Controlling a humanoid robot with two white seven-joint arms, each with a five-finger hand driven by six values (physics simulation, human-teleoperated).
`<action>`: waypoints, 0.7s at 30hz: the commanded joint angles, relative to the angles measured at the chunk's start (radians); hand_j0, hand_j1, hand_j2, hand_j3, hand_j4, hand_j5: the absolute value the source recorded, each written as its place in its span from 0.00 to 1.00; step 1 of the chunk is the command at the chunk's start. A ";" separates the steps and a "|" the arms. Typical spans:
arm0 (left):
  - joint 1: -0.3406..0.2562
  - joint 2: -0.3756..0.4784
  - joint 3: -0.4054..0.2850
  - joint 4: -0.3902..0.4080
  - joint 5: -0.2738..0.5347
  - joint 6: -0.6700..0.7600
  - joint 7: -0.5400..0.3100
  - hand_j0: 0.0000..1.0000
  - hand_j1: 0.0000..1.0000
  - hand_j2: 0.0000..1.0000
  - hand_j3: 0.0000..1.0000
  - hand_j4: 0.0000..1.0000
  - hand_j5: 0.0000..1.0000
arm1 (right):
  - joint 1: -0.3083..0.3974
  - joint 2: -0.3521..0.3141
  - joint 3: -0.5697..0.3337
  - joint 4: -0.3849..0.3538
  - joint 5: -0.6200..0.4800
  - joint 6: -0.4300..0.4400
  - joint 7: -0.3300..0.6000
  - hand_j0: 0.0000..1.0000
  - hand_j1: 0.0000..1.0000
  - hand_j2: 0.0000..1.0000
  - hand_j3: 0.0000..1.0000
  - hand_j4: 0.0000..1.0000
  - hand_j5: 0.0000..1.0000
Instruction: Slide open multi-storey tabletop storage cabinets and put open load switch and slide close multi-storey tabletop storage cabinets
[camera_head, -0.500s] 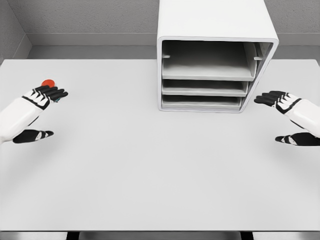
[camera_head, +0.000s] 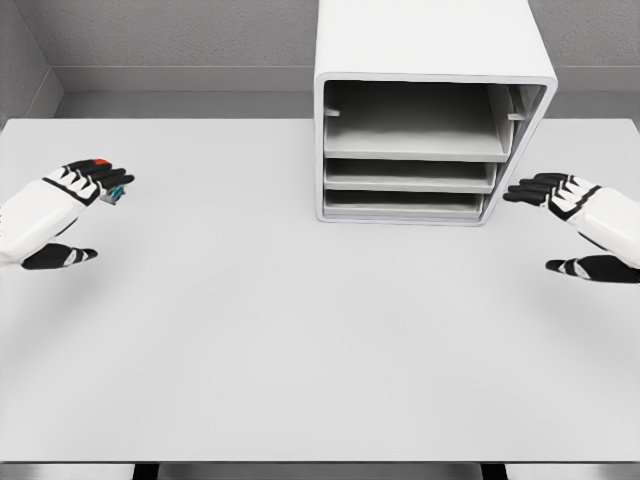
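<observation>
The white storage cabinet (camera_head: 430, 60) stands at the back of the table, right of centre, its front showing three stacked trays. The load switch (camera_head: 103, 163) is a small red and teal object at the far left, mostly hidden behind my left hand's fingers (camera_head: 100, 180). My left hand (camera_head: 100, 218) is open, fingers stretched over the switch and thumb well apart below it. My right hand (camera_head: 535, 230) is open too, just right of the cabinet's lower front corner and not touching it.
The white table (camera_head: 300, 330) ends short of a grey back wall. The cabinet's right wall (camera_head: 520, 150) is close to my right fingers. The table's front edge runs along the bottom of the view.
My left hand has shifted slightly left and now covers more of the red switch. My right hand has edged a little up toward the cabinet.
</observation>
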 joint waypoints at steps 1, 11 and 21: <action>-0.005 0.000 -0.001 0.001 0.005 0.001 -0.088 1.00 1.00 1.00 1.00 1.00 1.00 | -0.002 0.031 0.001 -0.002 -0.005 0.001 0.035 0.79 0.79 0.79 0.79 0.79 0.79; -0.167 -0.057 0.002 0.087 0.005 0.001 -0.188 1.00 1.00 1.00 1.00 1.00 1.00 | -0.172 0.167 0.125 0.001 0.076 0.001 0.037 0.77 0.77 0.77 0.77 0.77 0.77; -0.296 -0.077 -0.061 0.208 -0.056 0.001 -0.188 1.00 1.00 1.00 1.00 1.00 1.00 | -0.290 0.282 0.185 0.008 0.115 0.001 0.096 0.77 0.77 0.77 0.77 0.77 0.77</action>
